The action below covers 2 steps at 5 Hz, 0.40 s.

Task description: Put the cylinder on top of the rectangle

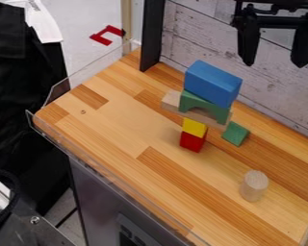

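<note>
While my gripper (pixel 274 66) hangs at upper right, fingers spread wide with nothing between them, the pale wooden cylinder (pixel 253 186) stands on the wooden counter (pixel 111 115), near its right-hand end. Step in hand, as I judge it: the pick. Best to centre over it, come straight down with a finger either side, and close evenly around the upper body, leaving the base free for setting down. Then lift clear of the stack before crossing; the blue block (pixel 211 84), likely the rectangle meant, tops a green arch (pixel 203 106) and a plank (pixel 172 101) on narrow supports, so a sideways nudge could topple it. Lower gently, release only once seated. Orientation: cylinder on end, round face up, long axis vertical, square to the counter; no turning needed, just keep it plumb.
</note>
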Motion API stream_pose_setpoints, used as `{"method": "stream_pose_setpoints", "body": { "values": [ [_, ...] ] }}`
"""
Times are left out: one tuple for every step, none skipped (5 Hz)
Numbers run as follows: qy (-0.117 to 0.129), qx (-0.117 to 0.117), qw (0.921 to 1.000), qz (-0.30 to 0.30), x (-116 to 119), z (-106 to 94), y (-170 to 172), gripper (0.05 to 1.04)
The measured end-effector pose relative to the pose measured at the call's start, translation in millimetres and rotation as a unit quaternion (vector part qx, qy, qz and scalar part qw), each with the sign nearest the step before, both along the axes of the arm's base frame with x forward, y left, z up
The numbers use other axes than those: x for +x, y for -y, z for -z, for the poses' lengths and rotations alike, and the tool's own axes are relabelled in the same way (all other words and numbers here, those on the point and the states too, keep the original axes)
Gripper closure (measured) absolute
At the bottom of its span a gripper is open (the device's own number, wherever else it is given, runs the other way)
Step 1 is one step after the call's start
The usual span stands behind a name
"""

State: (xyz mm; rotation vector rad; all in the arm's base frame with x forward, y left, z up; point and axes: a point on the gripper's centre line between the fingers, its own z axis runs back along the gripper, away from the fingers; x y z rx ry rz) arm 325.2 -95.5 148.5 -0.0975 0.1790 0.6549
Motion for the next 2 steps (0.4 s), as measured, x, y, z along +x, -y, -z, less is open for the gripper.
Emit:
{"method": "stream_pose_setpoints", "body": {
  "values": [
    [-0.021,0.005,0.9998,-0.001,-1.1,13.3,-0.2,0.084],
    [-0.038,0.03,0.9988,0.011,-1.2,14.3,5.1,0.084]
  ]
}}
